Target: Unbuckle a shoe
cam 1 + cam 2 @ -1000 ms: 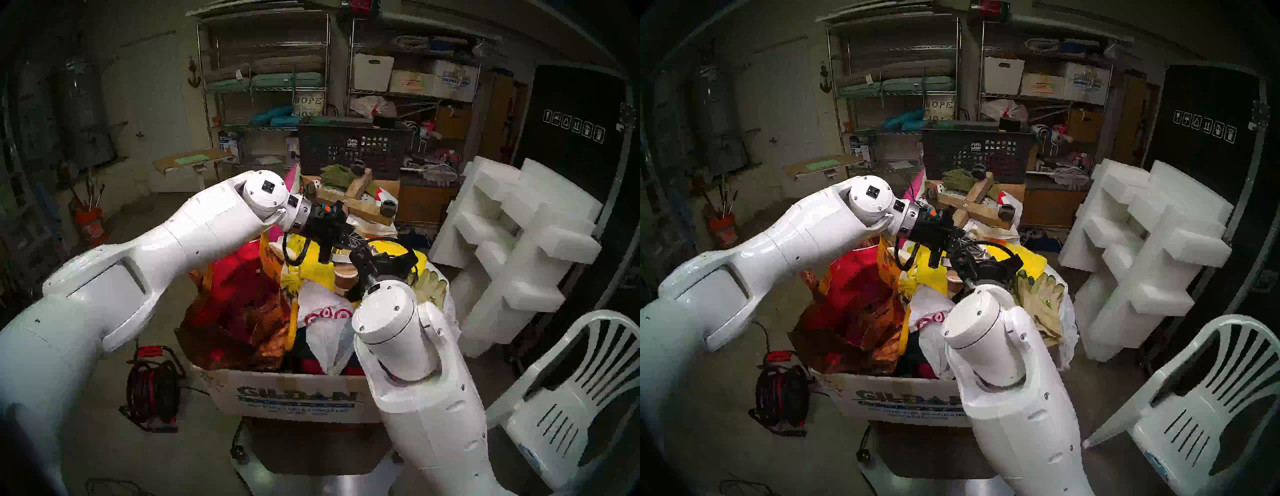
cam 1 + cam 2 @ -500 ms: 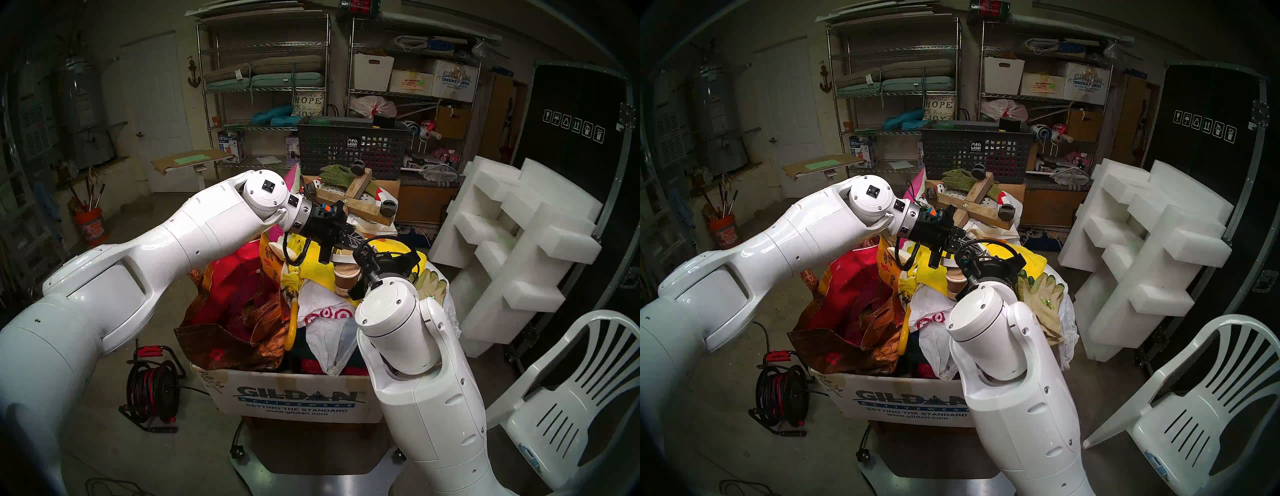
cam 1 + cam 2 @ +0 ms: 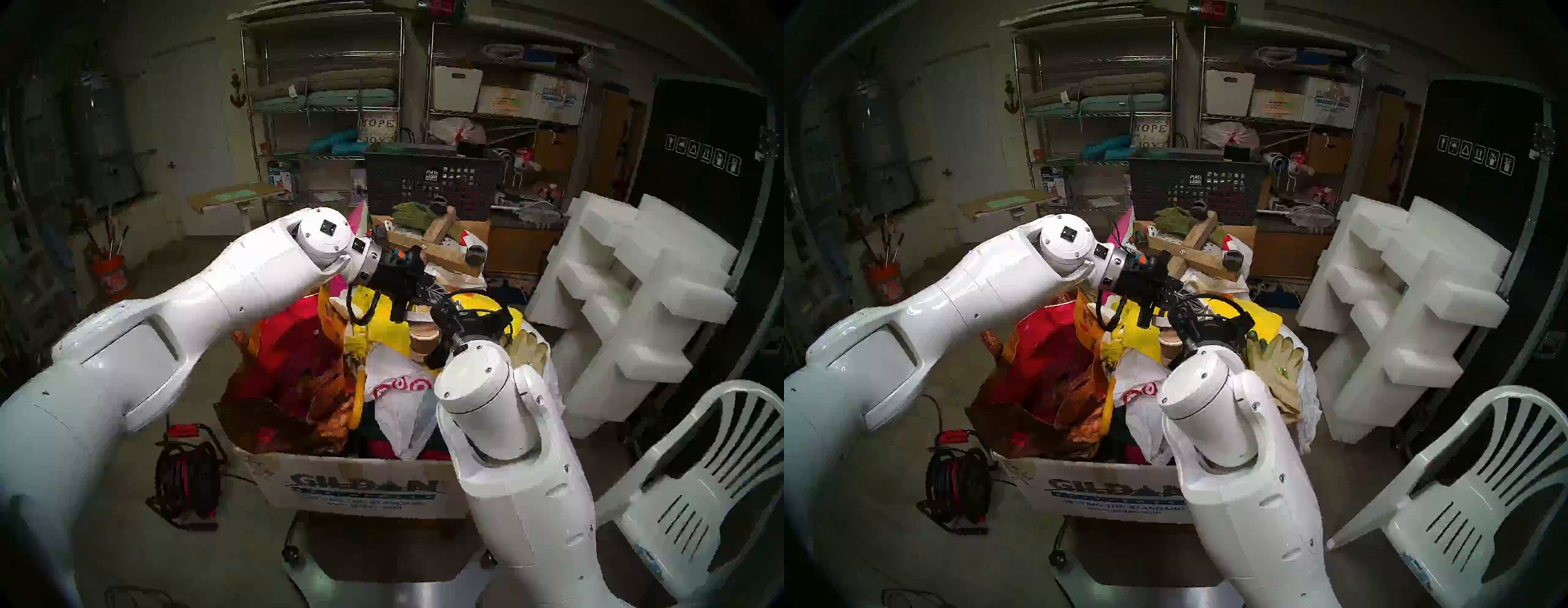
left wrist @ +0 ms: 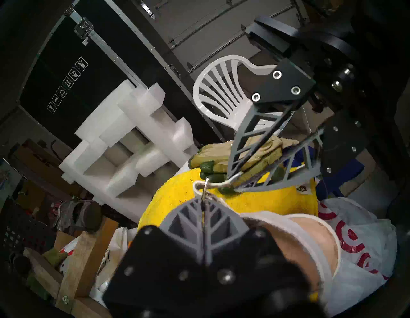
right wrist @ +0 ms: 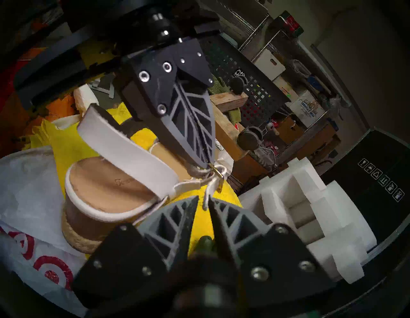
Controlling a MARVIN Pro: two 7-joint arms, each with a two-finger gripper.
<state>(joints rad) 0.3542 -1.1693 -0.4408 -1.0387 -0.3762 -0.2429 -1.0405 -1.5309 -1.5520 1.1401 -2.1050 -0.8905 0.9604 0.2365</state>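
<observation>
The shoe (image 5: pixel 106 188) sits upright, sole down, on top of the heaped cardboard box (image 3: pixel 339 471), heel toward me. It is bedded on a white shopping bag (image 5: pixel 28 177) and a yellow mound (image 4: pixel 177 199), so it will likely give under any push. That is why I use both pincers. My left pincer (image 5: pixel 209 163) comes in from above, clamped fully shut on the brass buckle (image 5: pixel 218 175) to hold it off the pile as an anchor. My right pincer (image 5: pixel 204 199) meets it from below with its jaws drawn nearly together, and the free tail of the thin ankle strap (image 5: pixel 188 185) dips into the narrow gap. From here I cannot tell whether the pads actually bite the tail or only flank it. There is little room: the two sets of fingertips are almost nose to nose. A wooden dolly (image 5: pixel 226 128) sits close beyond the buckle, and work gloves (image 4: pixel 255 151) lie just under my right fingers. The open way for drawing the tail back through seems to be toward me and to the right, over the yellow mound, away from the wide white strap (image 5: pixel 124 144).
</observation>
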